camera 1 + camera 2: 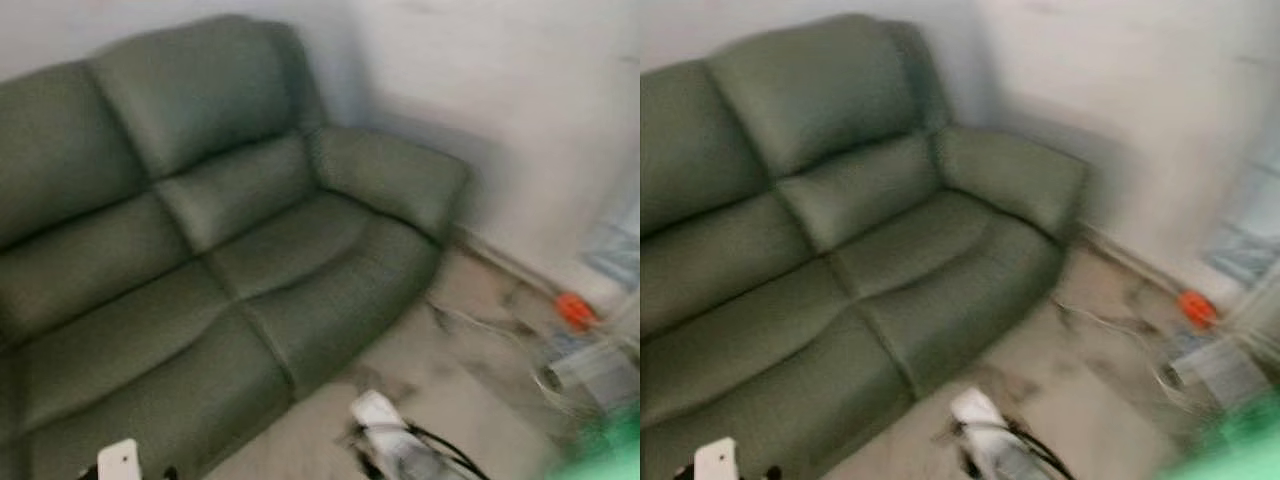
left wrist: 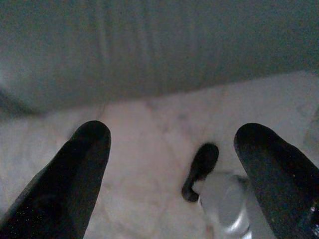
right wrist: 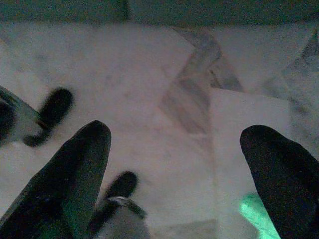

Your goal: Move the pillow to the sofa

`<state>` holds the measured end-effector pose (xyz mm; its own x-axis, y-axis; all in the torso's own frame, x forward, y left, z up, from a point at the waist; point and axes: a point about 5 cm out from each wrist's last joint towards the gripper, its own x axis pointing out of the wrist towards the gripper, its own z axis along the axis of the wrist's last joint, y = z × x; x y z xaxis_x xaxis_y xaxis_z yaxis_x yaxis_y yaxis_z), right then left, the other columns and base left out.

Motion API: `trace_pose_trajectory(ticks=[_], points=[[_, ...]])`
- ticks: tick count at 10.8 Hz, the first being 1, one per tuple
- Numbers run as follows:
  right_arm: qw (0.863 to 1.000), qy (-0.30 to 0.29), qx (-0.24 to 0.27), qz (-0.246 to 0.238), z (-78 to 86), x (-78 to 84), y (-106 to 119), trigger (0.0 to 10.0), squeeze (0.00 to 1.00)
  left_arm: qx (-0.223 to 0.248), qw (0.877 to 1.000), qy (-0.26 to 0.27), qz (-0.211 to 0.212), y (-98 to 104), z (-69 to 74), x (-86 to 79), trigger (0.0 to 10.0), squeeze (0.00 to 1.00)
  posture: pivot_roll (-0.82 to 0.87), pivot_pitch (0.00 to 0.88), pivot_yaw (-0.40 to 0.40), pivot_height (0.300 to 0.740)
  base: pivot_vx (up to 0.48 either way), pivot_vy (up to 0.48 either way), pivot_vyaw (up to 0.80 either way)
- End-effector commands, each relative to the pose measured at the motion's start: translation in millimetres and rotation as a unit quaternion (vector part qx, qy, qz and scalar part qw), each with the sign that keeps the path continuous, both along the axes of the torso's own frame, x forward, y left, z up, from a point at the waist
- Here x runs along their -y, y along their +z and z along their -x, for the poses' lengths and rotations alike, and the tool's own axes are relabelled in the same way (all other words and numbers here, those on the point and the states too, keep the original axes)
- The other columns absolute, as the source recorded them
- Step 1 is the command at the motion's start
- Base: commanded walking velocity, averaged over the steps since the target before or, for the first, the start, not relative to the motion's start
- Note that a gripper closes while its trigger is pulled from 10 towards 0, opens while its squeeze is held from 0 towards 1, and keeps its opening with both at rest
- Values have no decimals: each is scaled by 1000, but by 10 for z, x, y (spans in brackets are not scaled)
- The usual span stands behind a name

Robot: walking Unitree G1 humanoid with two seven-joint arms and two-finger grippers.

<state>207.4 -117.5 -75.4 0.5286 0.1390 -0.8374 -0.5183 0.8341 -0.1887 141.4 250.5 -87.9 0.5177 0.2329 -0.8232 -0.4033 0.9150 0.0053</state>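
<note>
A dark green two-seat sofa (image 1: 200,240) fills the left and middle of the blurred head views, its seats bare. A bright green blurred shape (image 1: 600,450) sits at the lower right corner; I cannot tell what it is. My left gripper (image 2: 173,133) hangs open over pale marble floor just in front of the sofa's base (image 2: 149,50), with nothing between its fingers. My right gripper (image 3: 178,134) is also open over the floor, holding nothing. A green patch (image 3: 256,214) shows on the floor near one of its fingers.
Right of the sofa, along the white wall (image 1: 500,110), lie an orange object (image 1: 575,310), loose cables (image 1: 480,325) and a grey box-like thing (image 1: 590,370). Marble floor (image 1: 440,390) runs in front of the sofa. Silver and black robot parts (image 1: 385,430) show low in view.
</note>
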Motion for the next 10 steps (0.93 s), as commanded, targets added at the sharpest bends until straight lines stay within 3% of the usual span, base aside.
trace_pose_trajectory(ticks=[1,3,5,8,10], points=[[1000,10,8,-16,-49,-137,39,10000,0,-21,999,-6,-26,4,29,-66,10000,0,-81,0,57,740,0,0,800],[1000,10,8,-15,-51,-129,40,10000,0,-37,998,-4,-41,-5,74,-98,10000,0,-84,0,58,740,0,0,800],[1000,12,7,-15,-51,-126,39,10000,0,-56,994,-19,-86,-1,112,-145,10000,0,-81,1,56,740,0,0,800],[1000,9,6,-16,-51,-118,38,10000,0,-55,995,-52,-67,-38,79,11,10000,0,-81,0,55,740,0,0,800],[1000,7,4,-16,-44,-106,33,10000,0,-57,992,-81,-76,-40,56,49,10000,0,-80,0,56,740,0,0,800]])
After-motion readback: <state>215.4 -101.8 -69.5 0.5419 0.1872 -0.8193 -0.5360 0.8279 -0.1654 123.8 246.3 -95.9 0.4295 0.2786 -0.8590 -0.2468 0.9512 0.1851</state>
